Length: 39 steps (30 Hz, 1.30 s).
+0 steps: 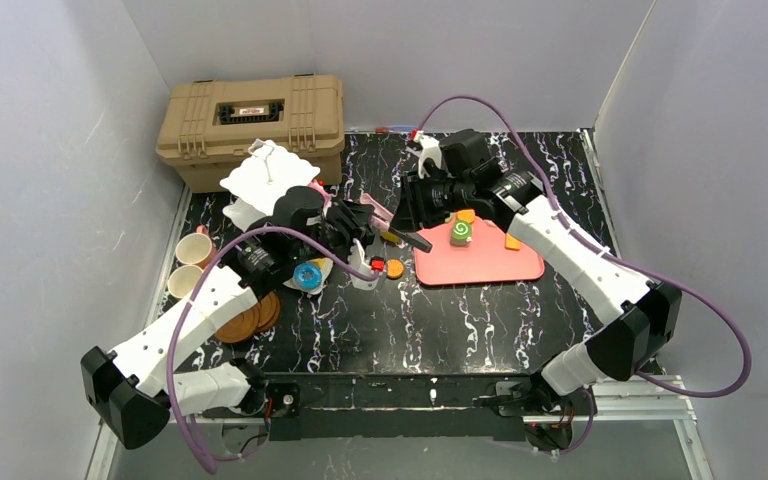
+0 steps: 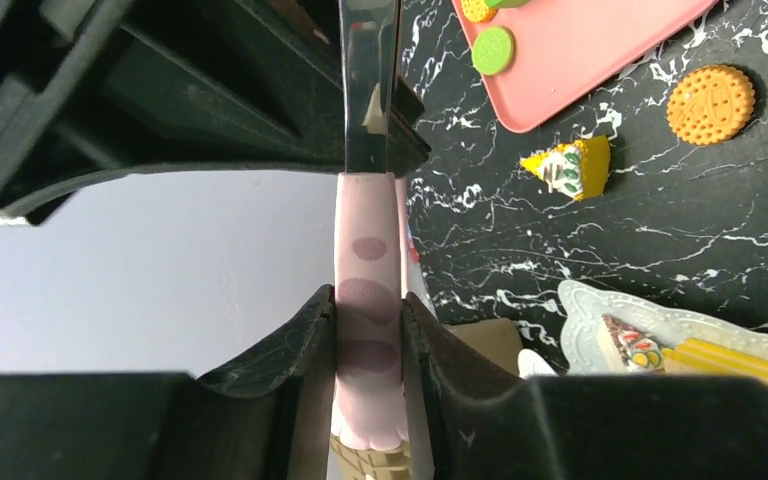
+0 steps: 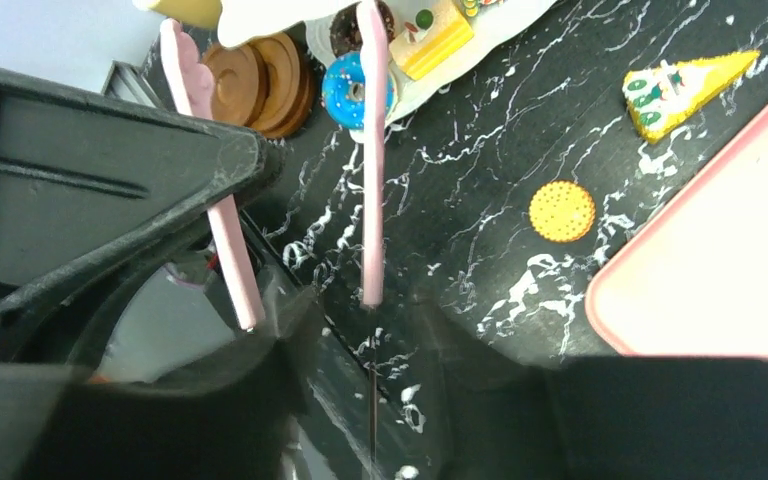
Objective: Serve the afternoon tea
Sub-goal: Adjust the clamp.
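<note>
**Left gripper (image 2: 368, 300) clamping pink-ended metal tongs**

Its two black fingers are pressing on either side of the flat pink piece, close to its scalloped end, near the centre of the overhead view. The right gripper (image 3: 355, 318) is reaching in from the upper right and meeting it nose to nose. Its jaws are opening and gripping nothing.

The tan case (image 1: 250, 120) is sitting in the upper left. The pink-red tray (image 1: 480, 265) is lying just right of centre on the black marbled table (image 1: 460, 325), carrying a green swirl pastry (image 1: 460, 232). The white tiered stand (image 1: 265, 175) is standing just below the case, partly behind the left arm. The brown saucers (image 1: 248, 320) are lying stacked at lower left. A pink cup (image 1: 195, 248) and a yellow cup (image 1: 183, 282) are standing above them by the left wall. A blue doughnut (image 1: 308, 277) is resting beside the left arm. An orange biscuit (image 1: 394, 268) is lying off the tray's left corner, near a yellow cake wedge (image 2: 570, 168).
</note>
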{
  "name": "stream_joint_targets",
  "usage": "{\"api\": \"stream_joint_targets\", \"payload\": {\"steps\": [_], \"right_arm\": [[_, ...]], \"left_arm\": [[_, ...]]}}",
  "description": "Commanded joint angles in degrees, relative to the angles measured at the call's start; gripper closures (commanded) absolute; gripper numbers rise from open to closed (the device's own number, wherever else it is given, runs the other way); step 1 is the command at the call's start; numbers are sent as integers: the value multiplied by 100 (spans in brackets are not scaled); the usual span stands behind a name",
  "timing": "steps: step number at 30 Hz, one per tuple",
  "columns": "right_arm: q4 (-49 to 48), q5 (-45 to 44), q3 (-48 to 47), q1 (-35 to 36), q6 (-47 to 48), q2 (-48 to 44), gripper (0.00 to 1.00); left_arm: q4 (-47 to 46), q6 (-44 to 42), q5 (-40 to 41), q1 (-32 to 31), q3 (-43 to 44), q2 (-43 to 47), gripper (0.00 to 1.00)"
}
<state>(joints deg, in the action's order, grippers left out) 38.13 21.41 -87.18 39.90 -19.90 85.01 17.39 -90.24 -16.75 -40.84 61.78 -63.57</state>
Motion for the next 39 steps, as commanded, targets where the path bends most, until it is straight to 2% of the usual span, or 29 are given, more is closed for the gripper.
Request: {"api": "stream_joint_targets", "payload": {"steps": [1, 2, 3, 6, 10, 12, 16, 19, 23, 33, 39], "right_arm": [[-107, -140, -406, 20, -69, -143, 30], [-142, -358, -438, 14, -107, -205, 7], [-215, -583, -467, -22, -176, -303, 2], [-827, -1213, -362, -268, -578, -782, 2], [-2126, -1828, 290, -473, -1386, -1669, 2], [-2693, -1876, 691, -474, -1737, -1980, 2], [-3108, -1623, 1105, -474, -2125, -2121, 2], [-3510, -1402, 1421, -362, -2381, -2127, 2], [-3628, -1628, 1532, -43, -2328, -2084, 2], [-4182, -2468, 1535, 861, -2003, -1500, 2], [-4452, -2889, 1522, 1041, -1936, -1217, 1]], "left_arm": [[-53, 826, 331, -36, 247, 60, 100], [-188, 1102, 449, -36, 240, 95, 100], [-263, 1415, 559, -38, 257, 137, 100], [-280, 2579, 973, -34, 385, 212, 100], [-39, 4438, 1581, -34, 714, 179, 100], [19, 5024, 1857, -38, 781, 183, 100], [280, 5900, 1911, -37, 1102, 32, 100], [369, 6269, 1883, -37, 1284, -102, 100], [361, 6567, 1886, -36, 1403, -164, 100], [326, 6620, 1543, -54, 1570, -251, 100], [320, 6640, 1321, -56, 1543, -107, 100]]}}
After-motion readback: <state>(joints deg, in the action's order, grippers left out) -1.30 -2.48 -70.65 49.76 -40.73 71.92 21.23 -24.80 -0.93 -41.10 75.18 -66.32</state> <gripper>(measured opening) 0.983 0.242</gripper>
